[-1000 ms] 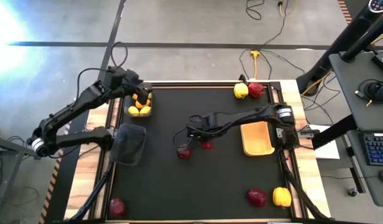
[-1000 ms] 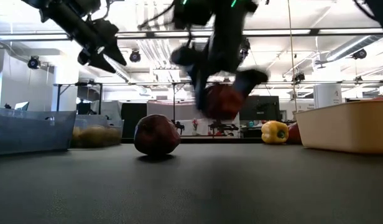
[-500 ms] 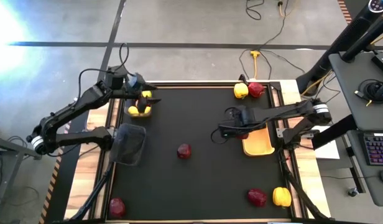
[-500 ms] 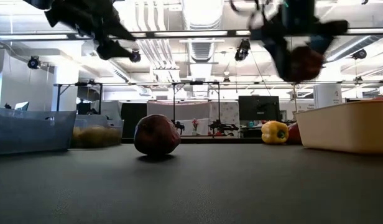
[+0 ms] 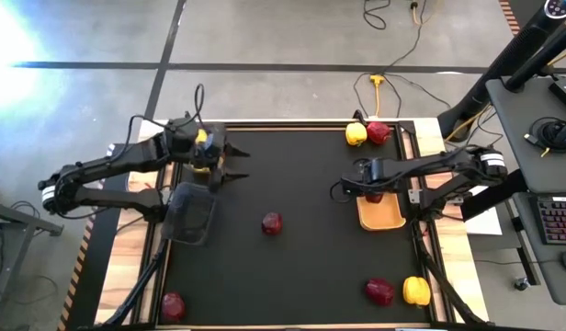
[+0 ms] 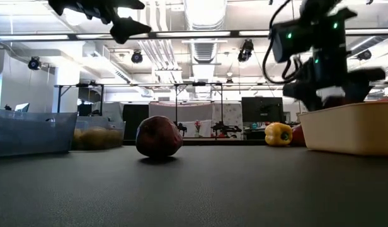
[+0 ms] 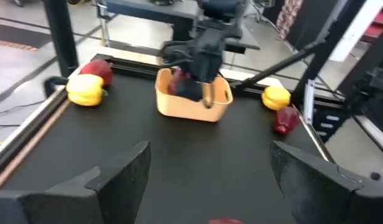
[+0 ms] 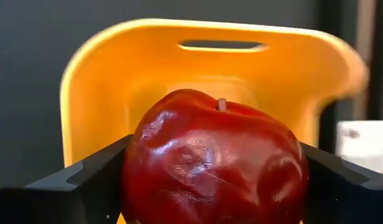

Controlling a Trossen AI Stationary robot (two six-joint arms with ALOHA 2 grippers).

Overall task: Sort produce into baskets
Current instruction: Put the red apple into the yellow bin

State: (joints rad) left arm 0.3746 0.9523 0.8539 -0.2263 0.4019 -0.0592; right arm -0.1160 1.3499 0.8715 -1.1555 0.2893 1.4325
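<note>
A dark red apple [image 8: 214, 163] is being pinched by the right gripper [image 5: 373, 190] over the orange basket [image 5: 382, 217]; the left gripper [image 5: 235, 163], well apart, is being held spread.

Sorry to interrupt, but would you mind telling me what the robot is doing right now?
It is sorting produce into baskets. The right gripper holds a red apple over the orange basket. The left gripper hangs open beside a mesh basket of yellow produce. Another red apple lies mid-table.

A robotics lab: open ceiling ducts [image 6: 200, 16], workbenches [image 6: 80, 101], monitors [image 6: 260, 108] behind.
</note>
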